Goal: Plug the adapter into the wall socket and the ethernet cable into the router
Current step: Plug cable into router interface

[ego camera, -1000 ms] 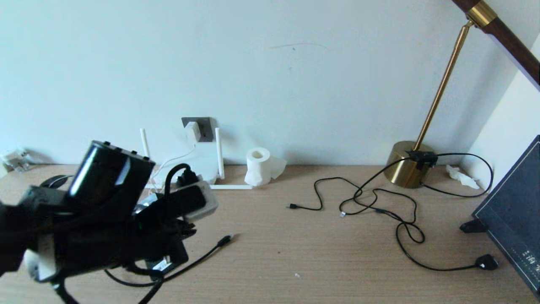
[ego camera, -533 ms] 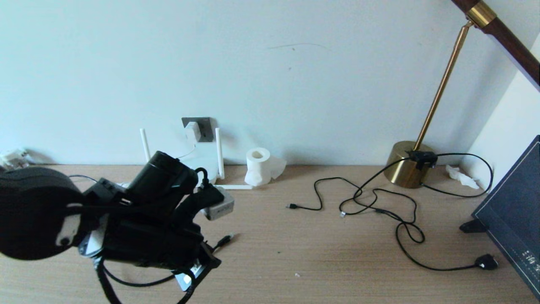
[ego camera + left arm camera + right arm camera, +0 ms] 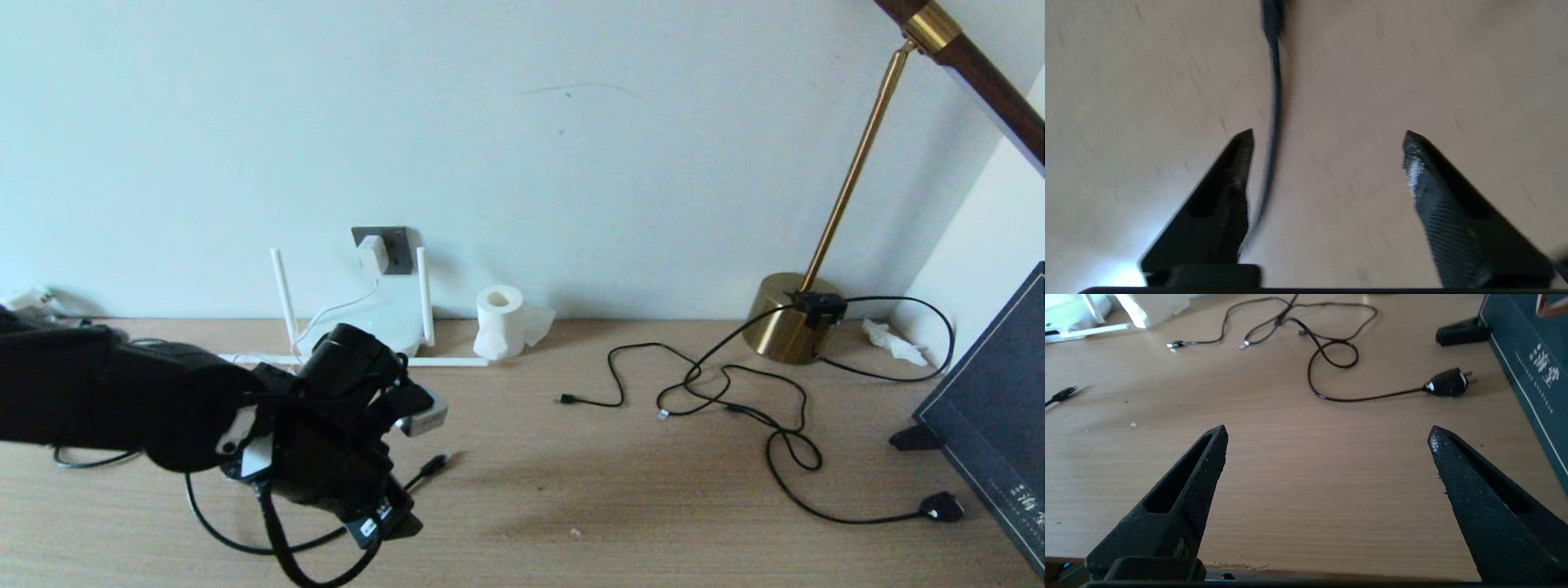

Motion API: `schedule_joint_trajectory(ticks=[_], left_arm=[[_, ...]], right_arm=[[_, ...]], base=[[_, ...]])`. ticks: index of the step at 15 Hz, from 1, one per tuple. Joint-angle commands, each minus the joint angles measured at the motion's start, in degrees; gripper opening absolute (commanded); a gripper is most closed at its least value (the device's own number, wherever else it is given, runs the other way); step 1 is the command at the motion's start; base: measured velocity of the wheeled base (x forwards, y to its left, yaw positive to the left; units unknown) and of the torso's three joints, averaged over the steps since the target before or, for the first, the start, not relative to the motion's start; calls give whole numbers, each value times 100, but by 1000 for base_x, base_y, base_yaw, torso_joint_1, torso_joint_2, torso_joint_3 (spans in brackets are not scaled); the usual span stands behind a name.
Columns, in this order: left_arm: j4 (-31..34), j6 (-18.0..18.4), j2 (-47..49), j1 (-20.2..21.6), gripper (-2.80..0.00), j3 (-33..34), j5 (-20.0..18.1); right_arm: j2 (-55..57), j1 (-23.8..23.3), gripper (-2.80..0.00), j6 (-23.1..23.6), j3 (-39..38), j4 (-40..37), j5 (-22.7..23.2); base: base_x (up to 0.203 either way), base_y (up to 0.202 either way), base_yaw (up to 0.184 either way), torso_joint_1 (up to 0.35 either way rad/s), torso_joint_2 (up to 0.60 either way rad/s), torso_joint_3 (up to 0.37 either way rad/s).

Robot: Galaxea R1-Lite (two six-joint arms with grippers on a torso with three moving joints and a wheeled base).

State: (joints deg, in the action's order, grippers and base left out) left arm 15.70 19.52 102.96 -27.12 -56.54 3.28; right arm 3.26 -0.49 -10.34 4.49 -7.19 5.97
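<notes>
The white adapter point(image 3: 373, 253) sits against the dark grey wall socket point(image 3: 395, 247), and its thin cord hangs down behind the router point(image 3: 384, 320). The router is a white box at the wall, with upright antennas. The black ethernet cable point(image 3: 408, 483) lies on the desk, its plug point(image 3: 433, 465) pointing right. My left arm point(image 3: 326, 441) hangs low over it. The left gripper point(image 3: 1327, 134) is open. The cable point(image 3: 1274, 106) runs between its fingers, close to one fingertip point(image 3: 1244, 141). My right gripper point(image 3: 1327, 428) is open over the desk's front edge, holding nothing.
A toilet-paper roll point(image 3: 500, 320) stands right of the router. Thin USB cords point(image 3: 653, 384) and the lamp cord with its bulky plug point(image 3: 941, 507) sprawl at the right. A brass lamp base point(image 3: 788, 322) and a dark box point(image 3: 996, 408) stand at the far right.
My left arm has swung down, lowering toward the ethernet cable and uncovering the router. The cable, adapter and right-hand cords have not moved.
</notes>
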Motion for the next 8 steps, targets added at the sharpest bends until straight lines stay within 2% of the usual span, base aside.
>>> schedule_joint_trajectory(ticks=[1, 8], left_arm=[[-195, 96, 321, 118, 0, 37, 6], [-408, 666, 789, 554, 0, -89, 6]], right_arm=[[-242, 5, 0, -1, -18, -1, -11], [-317, 5, 0, -39, 0, -81, -158]], base=[[0, 0, 0, 0, 0, 0], [0, 0, 0, 0, 0, 0]])
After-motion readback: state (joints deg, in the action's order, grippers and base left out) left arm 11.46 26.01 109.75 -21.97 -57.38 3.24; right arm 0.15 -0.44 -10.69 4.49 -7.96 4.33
